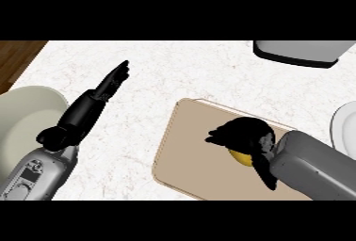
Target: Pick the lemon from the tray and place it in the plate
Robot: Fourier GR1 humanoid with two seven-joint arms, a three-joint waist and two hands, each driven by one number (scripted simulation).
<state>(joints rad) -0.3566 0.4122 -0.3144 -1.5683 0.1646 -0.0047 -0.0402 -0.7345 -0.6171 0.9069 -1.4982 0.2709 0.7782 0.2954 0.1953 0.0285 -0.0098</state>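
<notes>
Curling round one lemon, right robot hand, prob. w/ contact.

head view looks steeply down, close over the counter.

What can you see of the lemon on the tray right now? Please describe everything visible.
Only a small yellow patch of the lemon shows, smooth and rounded. The rest is hidden under the right robot hand, whose black fingers are curled round it from above. It sits over the middle of the tan tray; whether it rests on the tray or is lifted cannot be told. Nothing else touches it.
</notes>
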